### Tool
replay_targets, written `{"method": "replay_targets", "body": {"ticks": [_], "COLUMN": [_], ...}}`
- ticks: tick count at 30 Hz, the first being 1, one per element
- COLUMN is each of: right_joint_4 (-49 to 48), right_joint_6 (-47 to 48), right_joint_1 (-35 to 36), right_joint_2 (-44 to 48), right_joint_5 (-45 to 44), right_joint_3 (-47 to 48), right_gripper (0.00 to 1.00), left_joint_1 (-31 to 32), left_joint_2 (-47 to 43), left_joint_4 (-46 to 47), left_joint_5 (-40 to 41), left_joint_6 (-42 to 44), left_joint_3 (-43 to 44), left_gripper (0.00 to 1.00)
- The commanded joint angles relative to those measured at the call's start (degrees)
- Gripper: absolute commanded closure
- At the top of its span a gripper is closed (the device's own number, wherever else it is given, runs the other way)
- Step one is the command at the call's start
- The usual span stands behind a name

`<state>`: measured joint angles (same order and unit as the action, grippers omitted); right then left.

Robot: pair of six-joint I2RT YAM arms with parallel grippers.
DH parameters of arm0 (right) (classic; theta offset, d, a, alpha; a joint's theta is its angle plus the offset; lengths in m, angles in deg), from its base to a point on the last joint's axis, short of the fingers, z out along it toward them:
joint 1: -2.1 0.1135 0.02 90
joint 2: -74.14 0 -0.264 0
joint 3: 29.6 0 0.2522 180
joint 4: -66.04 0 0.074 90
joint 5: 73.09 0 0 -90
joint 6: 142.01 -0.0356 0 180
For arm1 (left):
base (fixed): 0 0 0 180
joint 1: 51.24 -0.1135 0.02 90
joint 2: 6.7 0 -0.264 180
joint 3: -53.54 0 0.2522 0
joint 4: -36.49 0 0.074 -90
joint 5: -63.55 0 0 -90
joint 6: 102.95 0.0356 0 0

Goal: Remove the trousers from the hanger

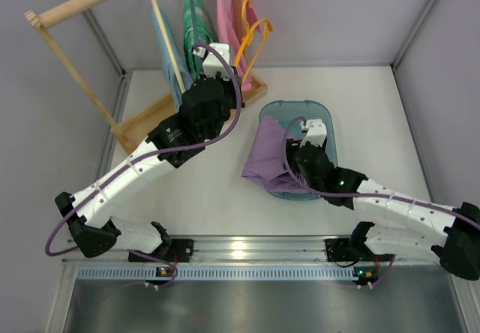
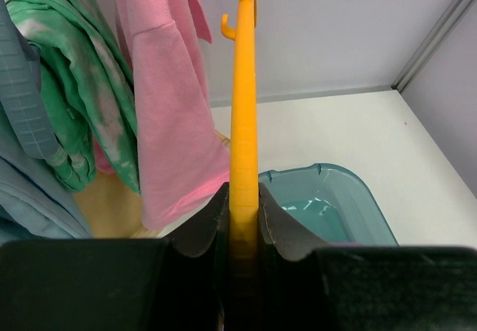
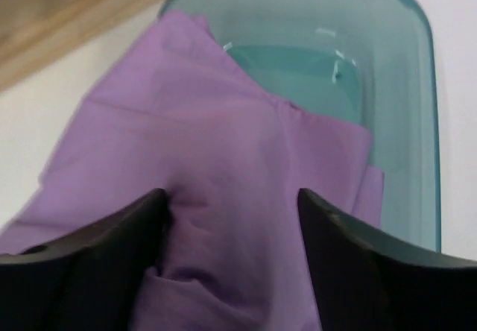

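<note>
The trousers (image 3: 223, 167) are a plain lilac cloth, off the hanger (image 2: 244, 122) and lying crumpled directly under the right end effector (image 3: 231, 219). Its fingers stand wide apart on either side of a raised fold. The cloth drapes over the near-left rim of a teal tub (image 1: 300, 103). One part sags into the tub ahead of the fingers and the rest spills left onto the tabletop (image 1: 210, 190). The hanger is thin, bright orange-yellow plastic and carries no cloth. The left end effector (image 2: 244, 227) has its fingers pinched on the frame. Seen edge-on from that wrist, the hanger rises straight ahead of the fingers, with its small hook at the far tip.
</note>
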<state>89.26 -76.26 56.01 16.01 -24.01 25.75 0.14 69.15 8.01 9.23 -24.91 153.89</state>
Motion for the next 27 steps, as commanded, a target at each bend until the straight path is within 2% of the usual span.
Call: {"method": "replay_targets", "body": {"ticks": [1, 5, 6, 8, 12, 18, 21, 25, 26, 27], "right_joint_4": [-2.5, -1.3, -0.8, 2.2, 11.4, 12.5, 13.9, 16.7, 16.7, 15.4], "right_joint_6": [-3.1, -2.6, -2.2, -1.2, 0.3, 7.6, 7.9, 1.0, -0.7, -2.4], "right_joint_1": [-1.9, -2.5, -2.4, -2.6, -2.7, -1.4, -0.6, -0.6, -0.6, -0.6], "right_joint_2": [-1.2, 0.1, 0.5, 0.4, -0.1, 2.0, 1.0, -0.7, -0.5, -0.1], "right_joint_5": [4.4, 5.8, 6.5, 6.5, -1.2, -2.3, -4.2, -7.0, -6.5, -3.8], "right_joint_3": [-5.4, -7.3, -7.3, -6.3, 0.6, 7.2, 6.3, 0.2, -1.1, -3.3], "right_gripper": [0.36, 0.73, 0.85, 0.99, 1.0, 1.0, 1.0, 1.0, 0.98, 0.89], "left_joint_1": [0.3, 0.4, 0.4, 0.4, 0.5, 0.8, 0.9, 1.2, 1.3, 1.4], "left_joint_2": [-1.2, -1.2, -1.3, -1.2, -0.9, -0.9, -0.7, -0.5, -0.6, -0.7], "left_joint_4": [2.5, 2.4, 2.5, 2.5, 2.4, 2.4, 2.4, 2.4, 2.4, 2.3], "left_joint_5": [-0.8, -0.8, -0.8, -0.9, -1.3, -0.8, -0.9, -1.1, -1.0, -0.8], "left_joint_6": [0.7, 0.9, 0.9, 0.9, 1.0, 1.9, 2.0, 2.2, 2.3, 2.6], "left_joint_3": [0.2, 0.3, 0.3, 0.3, 0.3, 0.4, 0.4, 0.5, 0.5, 0.5], "left_gripper": [1.0, 1.0, 1.0, 1.0, 1.0, 1.0, 1.0, 1.0, 1.0, 1.0]}}
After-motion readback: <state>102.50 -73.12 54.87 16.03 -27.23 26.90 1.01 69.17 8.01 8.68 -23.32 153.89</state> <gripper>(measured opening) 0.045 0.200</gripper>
